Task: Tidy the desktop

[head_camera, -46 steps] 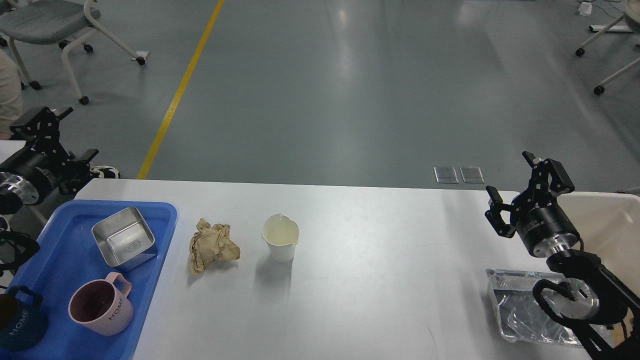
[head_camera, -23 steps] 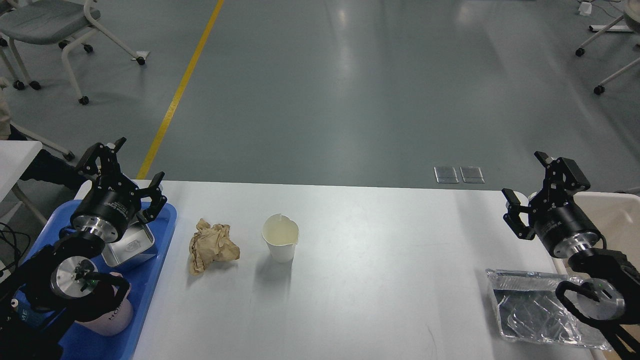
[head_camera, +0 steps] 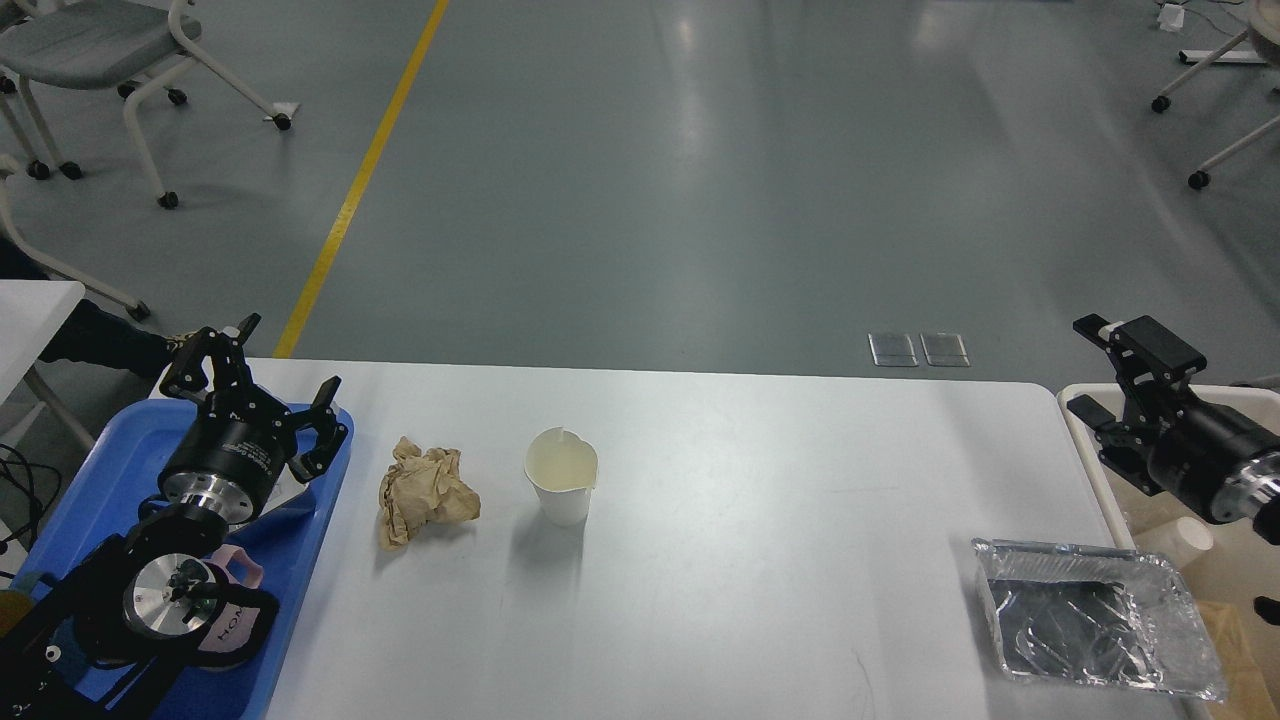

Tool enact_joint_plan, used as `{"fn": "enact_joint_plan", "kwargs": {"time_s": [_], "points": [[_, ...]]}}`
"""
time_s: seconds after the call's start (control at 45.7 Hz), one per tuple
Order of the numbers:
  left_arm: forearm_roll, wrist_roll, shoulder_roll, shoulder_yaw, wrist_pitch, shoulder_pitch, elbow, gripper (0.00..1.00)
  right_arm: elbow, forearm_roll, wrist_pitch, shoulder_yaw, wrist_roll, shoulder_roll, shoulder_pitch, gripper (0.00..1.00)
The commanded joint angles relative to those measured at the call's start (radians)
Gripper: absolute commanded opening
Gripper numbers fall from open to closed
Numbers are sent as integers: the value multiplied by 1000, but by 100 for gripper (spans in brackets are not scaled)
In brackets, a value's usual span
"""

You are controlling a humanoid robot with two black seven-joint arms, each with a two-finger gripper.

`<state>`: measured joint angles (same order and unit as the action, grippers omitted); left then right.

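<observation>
The white desktop (head_camera: 780, 520) carries a crumpled brown paper ball (head_camera: 425, 490), an upright white paper cup (head_camera: 561, 475) just to its right, and an empty foil tray (head_camera: 1085, 615) at the front right. My left gripper (head_camera: 285, 370) is open and empty. It hangs over the far part of the blue tray (head_camera: 110, 450), left of the paper ball. My right gripper (head_camera: 1085, 365) is open and empty, off the table's right edge above the beige bin (head_camera: 1255, 395).
My left arm hides most of the tray's contents. A pink mug (head_camera: 235, 605) shows partly under the arm, and the steel box is almost fully covered. A white cup (head_camera: 1185, 540) lies in the bin. Chairs stand on the floor at far left and right.
My left arm swung in from the far left and now sits over the blue tray, covering the steel box. My right arm drew back rightward, off the table to above the bin.
</observation>
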<state>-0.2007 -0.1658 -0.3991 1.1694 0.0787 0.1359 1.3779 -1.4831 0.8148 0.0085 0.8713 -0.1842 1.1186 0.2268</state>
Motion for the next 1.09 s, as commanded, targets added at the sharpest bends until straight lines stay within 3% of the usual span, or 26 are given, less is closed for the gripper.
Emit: {"fn": "enact_joint_plan", "kwargs": {"time_s": [0.0, 0.088, 0.153, 0.285, 0.482, 0.679, 0.832, 1.073], "points": [[0, -1, -3, -1, -5, -2, 0, 96, -43, 147, 4, -18, 2, 121, -6, 100], [-2, -9, -6, 1, -39, -15, 0, 96, -51, 182, 14, -29, 0, 200, -10, 100], [-2, -8, -7, 13, -109, -22, -3, 96, -45, 231, 48, -38, 0, 277, -10, 100], [0, -8, -12, 15, -209, -15, -49, 96, -49, 293, 77, -43, 0, 316, -17, 100], [1, -23, -6, 29, -217, -18, -112, 96, -98, 431, 77, -66, 3, 414, -76, 100], [9, -153, 72, 93, -224, -22, -164, 96, -118, 458, 82, -126, 9, 463, -75, 100], [9, -150, 82, 82, -220, -13, -172, 96, -118, 475, 84, -146, 20, 535, -128, 100], [-5, -147, 75, 38, -224, 68, -275, 96, -106, 645, 84, -155, 43, 532, -208, 100]]}}
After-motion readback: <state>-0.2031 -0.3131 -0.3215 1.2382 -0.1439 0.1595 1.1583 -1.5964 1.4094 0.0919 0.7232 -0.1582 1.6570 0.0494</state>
